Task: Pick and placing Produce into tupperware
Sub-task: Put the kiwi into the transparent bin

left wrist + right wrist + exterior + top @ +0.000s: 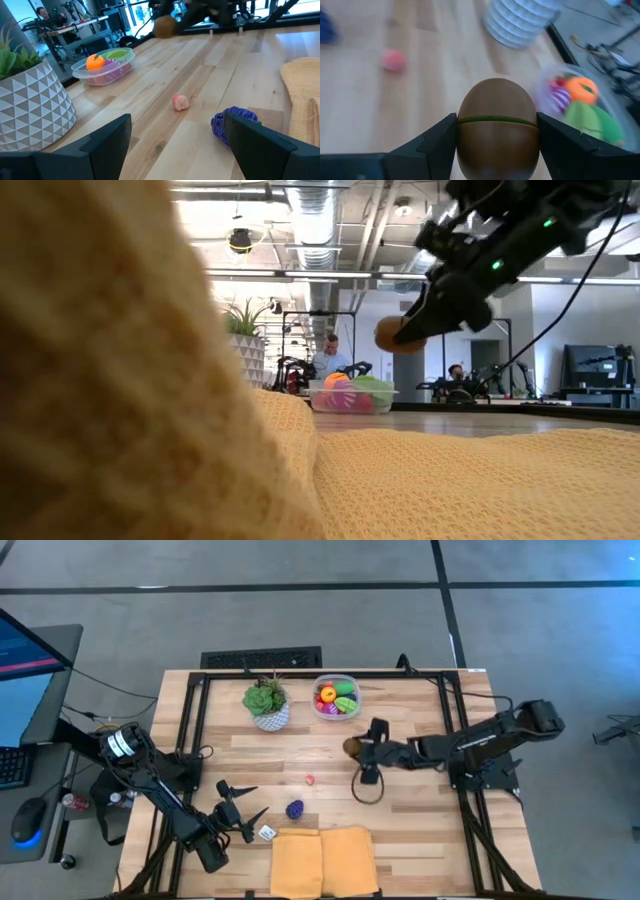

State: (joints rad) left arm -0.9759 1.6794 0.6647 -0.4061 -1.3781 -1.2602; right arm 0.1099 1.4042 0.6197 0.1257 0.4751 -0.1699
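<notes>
right hand (pixel 497 145) pinching brown produce piece (pixel 497 130), off the counter (pixel 420 840) near tupperware (pixel 336 697) at far edge | left hand (pixel 175 145) spread, near-left corner | pink piece (pixel 310 780), purple piece (pixel 294 809) loose mid-counter

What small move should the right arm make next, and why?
Probably carry the brown piece on toward the tupperware and over its rim. The right gripper holds it above the table, short of the container, which already has produce inside.

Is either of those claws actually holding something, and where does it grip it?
Right gripper pinches the brown toy fruit across its middle; left gripper is open, holding nothing.
</notes>
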